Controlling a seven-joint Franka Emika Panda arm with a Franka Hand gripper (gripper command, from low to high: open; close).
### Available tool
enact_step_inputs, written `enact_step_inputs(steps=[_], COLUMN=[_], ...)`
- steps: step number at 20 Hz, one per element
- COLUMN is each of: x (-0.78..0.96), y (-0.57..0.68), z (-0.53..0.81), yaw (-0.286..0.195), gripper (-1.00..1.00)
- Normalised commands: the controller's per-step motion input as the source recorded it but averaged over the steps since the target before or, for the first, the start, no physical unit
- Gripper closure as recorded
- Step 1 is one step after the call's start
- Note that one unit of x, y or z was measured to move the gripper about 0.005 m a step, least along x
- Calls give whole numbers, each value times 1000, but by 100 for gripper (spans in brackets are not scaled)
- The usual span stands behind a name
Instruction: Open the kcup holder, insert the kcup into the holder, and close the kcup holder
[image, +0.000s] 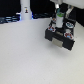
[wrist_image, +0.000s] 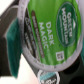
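Ext. view: hand (image: 59, 18) sits over the kcup holder (image: 61, 34), the black box on the white tabletop (image: 25, 57) toward the exterior view's right, w/ the kcup (image: 59, 14) pinched between its fingers just above the box top. Wrist view: kcup (wrist_image: 50, 32) fills most of the frame, green foil lid reading "DARK MAGIC", a dark finger (wrist_image: 14, 36) pressed against its rim, so the hand is closed narrow on the pod; other finger not clear. A tall white bottle-like obj. (image: 25, 11) stands well apart at the back, exterior view's left; whether the holder drawer is pulled out can't be told at this res.
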Motion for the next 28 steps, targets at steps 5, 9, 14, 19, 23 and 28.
enact_step_inputs(steps=[5, 9, 14, 19, 23, 28], x=[-162, -159, -130, -90, -88, 0], y=[498, 393, 267, 48, 2, -224], z=[-43, -108, -175, -262, -264, 61], yaw=[83, 101, 105, 68, 43, -2], gripper=[100, 100, 100, 100, 100, 100])
